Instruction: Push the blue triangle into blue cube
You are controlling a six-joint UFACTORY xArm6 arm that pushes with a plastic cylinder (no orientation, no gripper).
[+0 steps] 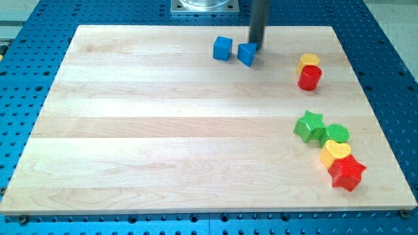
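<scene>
The blue triangle (245,54) lies near the view's top, just right of the blue cube (223,48), with a small gap between them. My tip (256,47) is at the triangle's upper right edge, touching or almost touching it. The dark rod rises straight up out of the view's top.
A yellow block (309,61) and a red cylinder (309,78) sit together at the right. Lower right holds a green star (309,125), a green cylinder (337,134), a yellow heart (335,153) and a red star (347,172). The wooden board (163,130) lies on a blue perforated base.
</scene>
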